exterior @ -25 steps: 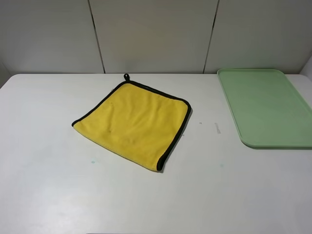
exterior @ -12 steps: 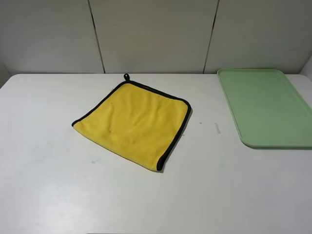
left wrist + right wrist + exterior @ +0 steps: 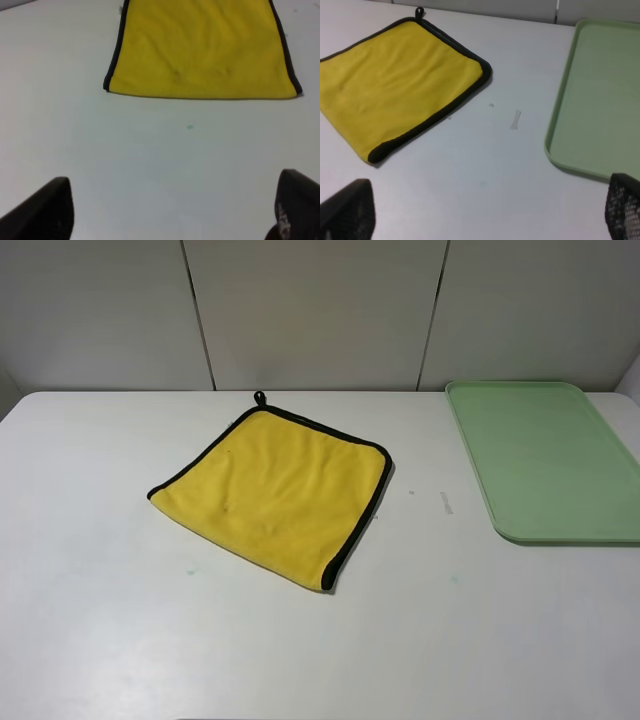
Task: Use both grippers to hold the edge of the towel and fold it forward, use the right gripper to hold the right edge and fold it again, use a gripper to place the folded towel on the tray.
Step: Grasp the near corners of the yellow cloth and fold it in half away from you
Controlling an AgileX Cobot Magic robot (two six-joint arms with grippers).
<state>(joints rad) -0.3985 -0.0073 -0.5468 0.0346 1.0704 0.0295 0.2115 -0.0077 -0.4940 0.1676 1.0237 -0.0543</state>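
Note:
A yellow towel (image 3: 275, 493) with black edging lies flat on the white table, turned at an angle, with a small black loop (image 3: 260, 398) at its far corner. It also shows in the left wrist view (image 3: 200, 47) and the right wrist view (image 3: 400, 75). A light green tray (image 3: 545, 458) lies at the right, empty; the right wrist view (image 3: 600, 105) shows it too. Neither arm shows in the exterior high view. My left gripper (image 3: 170, 215) is open and empty, short of the towel's near edge. My right gripper (image 3: 485, 215) is open and empty, high above the table.
A small scrap of tape (image 3: 446, 502) and a few faint specks mark the table between towel and tray. Grey wall panels (image 3: 310, 310) stand behind the table's far edge.

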